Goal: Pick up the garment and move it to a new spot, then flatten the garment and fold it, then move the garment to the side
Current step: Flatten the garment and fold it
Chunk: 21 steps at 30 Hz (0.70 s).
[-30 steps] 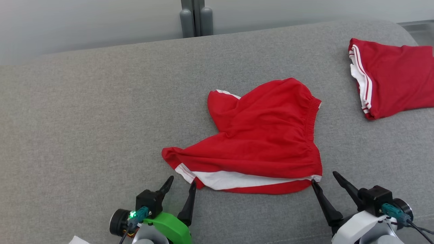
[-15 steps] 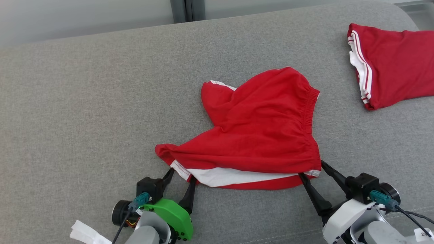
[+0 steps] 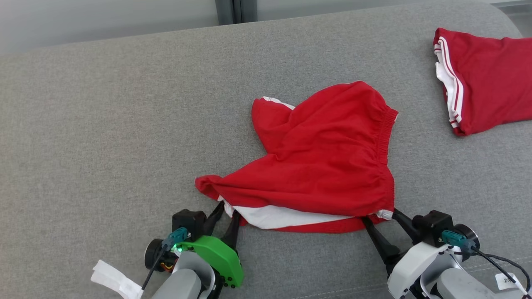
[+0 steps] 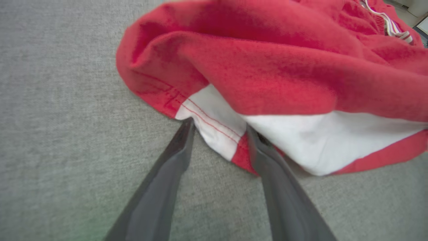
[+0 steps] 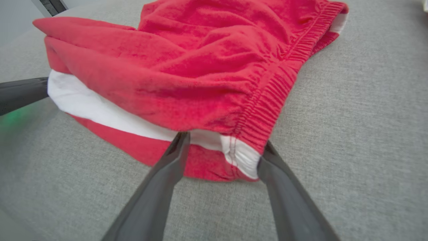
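Left gripper (image 3: 227,209) closer, astride garment (image 3: 328,166) hem

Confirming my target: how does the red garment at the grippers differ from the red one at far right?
The rumpled red shorts with a white panel lie bunched mid-cushion; the red white-striped garment at far right lies flat and neat. The left gripper and right gripper straddle the shorts' near hem, jaws open; the striped garment lies apart from both. Both are red with white trim, on the grey cushion.

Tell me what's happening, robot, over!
Left claw open around hem corner. Right claw open around waistband corner. Red shorts crumpled, not lifted. Other red garment lies apart, far right.
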Tool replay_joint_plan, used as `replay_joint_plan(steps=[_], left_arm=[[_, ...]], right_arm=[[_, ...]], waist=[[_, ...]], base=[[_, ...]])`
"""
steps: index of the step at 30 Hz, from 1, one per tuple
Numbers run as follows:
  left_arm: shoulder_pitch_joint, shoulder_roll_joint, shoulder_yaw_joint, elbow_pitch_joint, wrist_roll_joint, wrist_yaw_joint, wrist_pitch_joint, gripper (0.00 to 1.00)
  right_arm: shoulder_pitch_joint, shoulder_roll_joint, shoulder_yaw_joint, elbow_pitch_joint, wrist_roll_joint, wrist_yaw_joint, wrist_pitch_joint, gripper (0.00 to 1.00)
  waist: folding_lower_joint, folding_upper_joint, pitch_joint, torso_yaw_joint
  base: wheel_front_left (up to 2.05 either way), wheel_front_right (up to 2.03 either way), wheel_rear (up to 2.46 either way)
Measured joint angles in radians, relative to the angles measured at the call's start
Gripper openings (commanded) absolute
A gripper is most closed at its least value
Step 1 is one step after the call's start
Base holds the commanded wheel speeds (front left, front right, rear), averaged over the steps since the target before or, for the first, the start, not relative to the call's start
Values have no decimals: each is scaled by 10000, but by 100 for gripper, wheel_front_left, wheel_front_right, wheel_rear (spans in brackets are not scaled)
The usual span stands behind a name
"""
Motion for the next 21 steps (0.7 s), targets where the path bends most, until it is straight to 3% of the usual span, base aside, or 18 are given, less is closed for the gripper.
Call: replay_joint_plan(steps=[1,12,16,21], left_arm=[[-48,-2,-44,-12,-69,0,8,0],[325,33,978,-1300,514,12,21,0],[650,382,1394,-2071,965,-117,19,0],[787,936,1246,-2742,1344,-313,105,0]], right_arm=[[-92,-10,138,58,61,0,0,0],[-79,-341,17,-1011,176,0,0,0],[-98,-662,-393,-1662,194,0,0,0],[-678,-1149,-336,-2222,213,0,0,0]], waist=[[0,0,-2,6],[0,0,-347,86],[0,0,-574,116],[0,0,-819,202]], base=[[0,0,0],[0,0,0],[0,0,0],[0,0,0]])
